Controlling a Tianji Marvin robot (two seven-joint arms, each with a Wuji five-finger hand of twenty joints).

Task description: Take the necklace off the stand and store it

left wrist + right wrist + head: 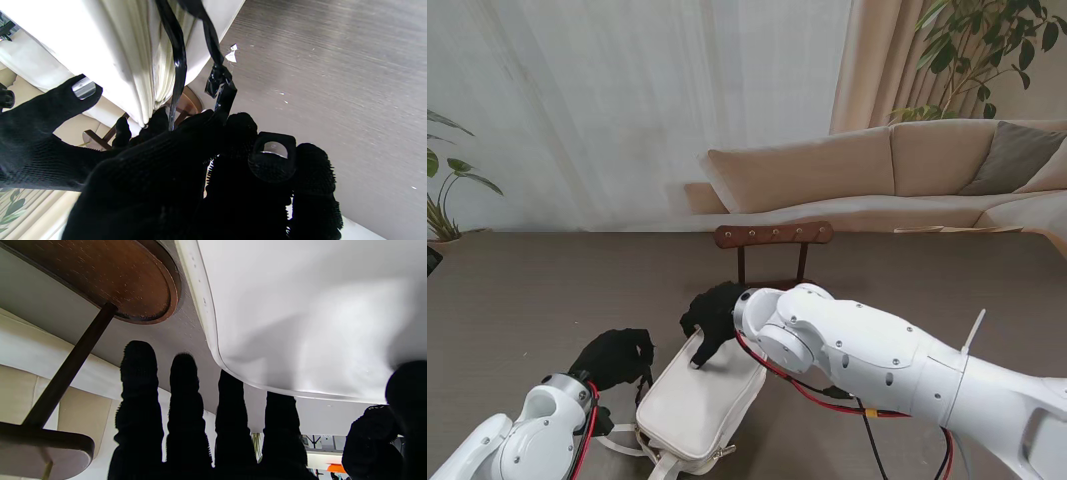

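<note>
The wooden necklace stand point(774, 235) rises behind the bag, and I see nothing on its pegs; its round base point(110, 276) shows in the right wrist view. A white bag point(702, 400) lies nearer to me. My left hand point(617, 355), in a black glove, hovers at the bag's left end with its fingers curled on a glossy black cord point(180, 60). This looks like the necklace, and two strands of it hang down beside the bag's folds point(133, 50). My right hand point(712, 315) holds the bag's far end, with its thumb on top and its straight fingers beneath.
The bag's white straps point(632, 445) trail toward me near my left arm. A beige sofa point(897, 170) and potted plants point(972, 50) stand beyond the table. Small white scraps point(231, 56) lie on the grey table top.
</note>
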